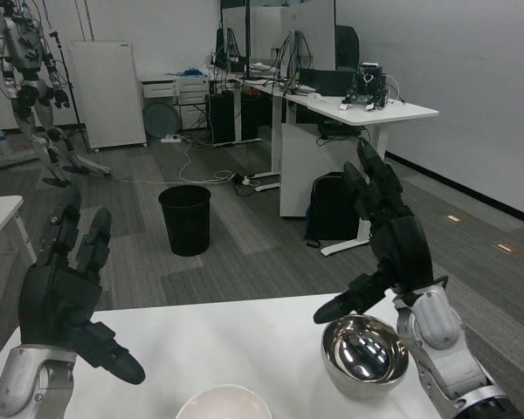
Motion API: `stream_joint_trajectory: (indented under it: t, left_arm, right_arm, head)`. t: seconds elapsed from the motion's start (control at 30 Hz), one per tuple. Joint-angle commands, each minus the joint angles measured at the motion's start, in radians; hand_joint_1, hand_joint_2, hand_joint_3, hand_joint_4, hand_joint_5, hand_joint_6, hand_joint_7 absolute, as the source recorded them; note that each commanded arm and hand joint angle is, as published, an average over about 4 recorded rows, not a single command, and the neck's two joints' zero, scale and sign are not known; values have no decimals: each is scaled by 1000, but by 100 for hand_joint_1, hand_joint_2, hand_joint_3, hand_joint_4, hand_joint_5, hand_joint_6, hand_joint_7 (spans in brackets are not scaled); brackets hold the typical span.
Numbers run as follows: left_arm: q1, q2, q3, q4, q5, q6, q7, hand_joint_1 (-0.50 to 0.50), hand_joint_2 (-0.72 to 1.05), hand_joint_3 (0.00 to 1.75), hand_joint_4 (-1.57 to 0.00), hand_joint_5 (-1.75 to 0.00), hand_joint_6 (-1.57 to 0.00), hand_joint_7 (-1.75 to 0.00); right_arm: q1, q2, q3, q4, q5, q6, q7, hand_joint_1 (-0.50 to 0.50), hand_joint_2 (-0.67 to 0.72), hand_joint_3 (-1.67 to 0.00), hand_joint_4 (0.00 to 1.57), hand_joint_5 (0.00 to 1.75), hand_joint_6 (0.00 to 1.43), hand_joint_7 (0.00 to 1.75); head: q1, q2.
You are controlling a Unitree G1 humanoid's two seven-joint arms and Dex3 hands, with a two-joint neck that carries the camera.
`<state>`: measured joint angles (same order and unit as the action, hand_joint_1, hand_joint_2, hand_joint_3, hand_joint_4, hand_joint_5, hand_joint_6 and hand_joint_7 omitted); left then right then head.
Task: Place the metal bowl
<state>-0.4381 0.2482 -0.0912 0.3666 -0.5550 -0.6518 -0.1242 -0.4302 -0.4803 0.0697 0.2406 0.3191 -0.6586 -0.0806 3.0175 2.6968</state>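
No legible text, labels, brands or numbers anywhere in head view. Nothing readable on the metal bowl (365, 354), the counter (244, 340), or the black bin (185, 219).

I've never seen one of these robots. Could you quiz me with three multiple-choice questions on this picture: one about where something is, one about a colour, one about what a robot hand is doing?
1. Where is the metal bowl?
A. On the white table, near the right robot hand
B. On the floor
C. Inside the bin

2. What colour is the waste bin on the floor?
A. White
B. Black
C. Red

3. What is the left robot hand doing?
A. Gripping the bowl
B. Holding a cup
C. Raised, fingers apart, holding nothing

Answers:
1. A: it rests on the tabletop below that hand.
2. B: the bin is plainly black.
3. C: nothing is in it.
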Motion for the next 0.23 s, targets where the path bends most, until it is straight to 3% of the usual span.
stream_joint_trajectory:
  t: [0.03,0.23]
  left_arm:
    - [-10,21,14,-18,13,11,-8,-50,-72,4,0,0,0,0]
    - [-8,19,21,-18,14,18,-11,-50,-72,9,0,0,0,0]
  right_arm:
    - [-22,-17,10,18,9,-9,-7,-50,34,-18,0,0,0,0]
    - [-22,-12,21,19,12,-9,-7,-49,34,-24,0,0,0,0]
  head:
    - [2,-1]
    - [2,-1]
